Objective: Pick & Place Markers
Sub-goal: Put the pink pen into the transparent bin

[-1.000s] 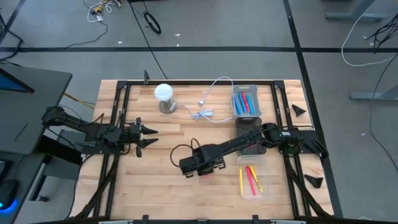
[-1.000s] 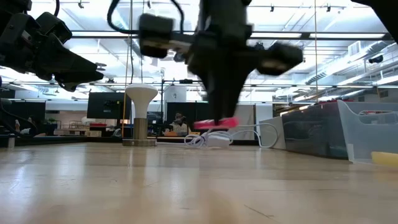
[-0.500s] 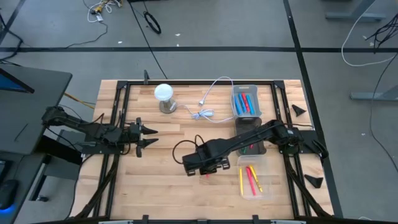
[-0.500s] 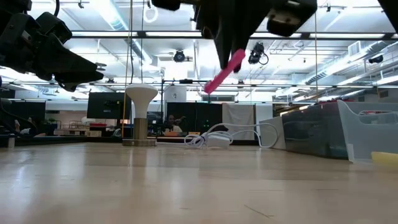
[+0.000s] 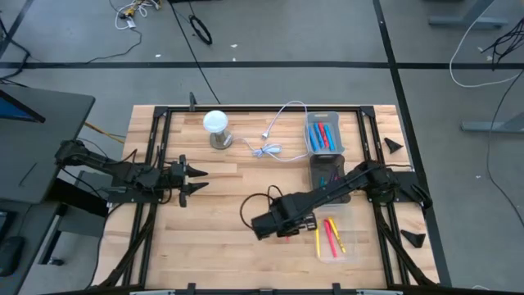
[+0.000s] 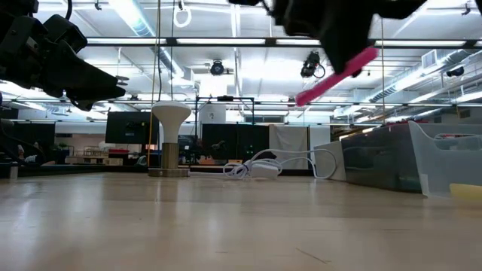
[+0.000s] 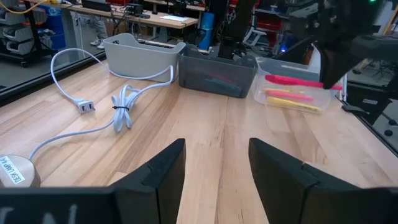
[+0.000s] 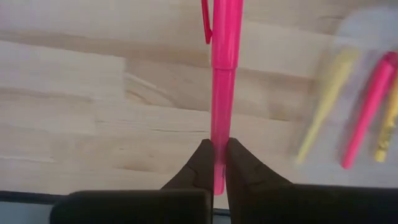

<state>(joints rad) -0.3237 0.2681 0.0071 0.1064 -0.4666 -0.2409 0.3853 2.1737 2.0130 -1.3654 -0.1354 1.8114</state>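
The right gripper (image 8: 214, 163), jaws clamped on a pink marker (image 8: 221, 74), carries it; next comes release over the clear tray (image 5: 350, 253). The left gripper (image 5: 199, 179) waits with jaws wide near the table's left edge.

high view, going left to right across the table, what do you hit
left gripper → white lamp → white cable → right gripper holding pink marker → clear tray of markers

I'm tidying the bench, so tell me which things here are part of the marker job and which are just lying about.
Job: pink marker in the right gripper; markers in the clear tray, dark bin and grey bin.

Lying about: white cable, white lamp; left gripper waits, open.
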